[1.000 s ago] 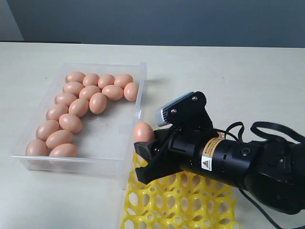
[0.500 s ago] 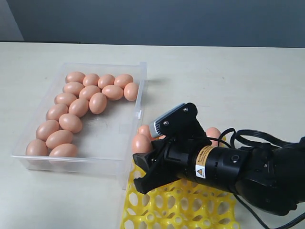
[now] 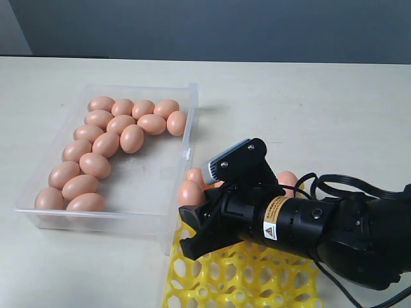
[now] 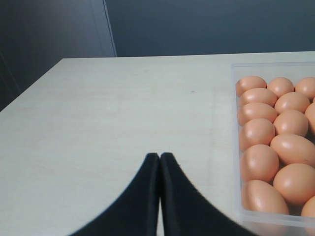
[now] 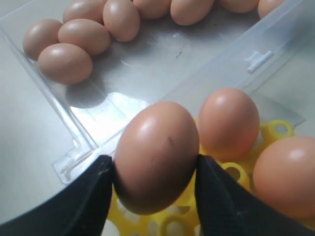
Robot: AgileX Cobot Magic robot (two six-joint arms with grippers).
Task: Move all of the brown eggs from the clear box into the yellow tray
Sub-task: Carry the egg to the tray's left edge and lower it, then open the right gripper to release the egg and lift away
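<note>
My right gripper (image 5: 155, 162) is shut on a brown egg (image 5: 156, 155), holding it low over the corner cups of the yellow tray (image 5: 275, 130). Two more eggs (image 5: 228, 123) (image 5: 288, 174) sit in the tray beside it. In the exterior view the right gripper (image 3: 192, 226) hangs over the tray (image 3: 244, 276) with the held egg (image 3: 189, 191) just past the clear box (image 3: 190, 122). Several brown eggs (image 3: 106, 144) lie along the box's left and far sides. My left gripper (image 4: 160, 156) is shut and empty above bare table beside the box (image 4: 235, 147).
The right arm's black body and cable (image 3: 359, 192) cover most of the tray in the exterior view. The box's right half shows bare floor (image 3: 151, 176). The pale table (image 3: 308, 102) stretches behind and to the right.
The right gripper has come down with its egg. Over the last half second nothing has visibly moved.
</note>
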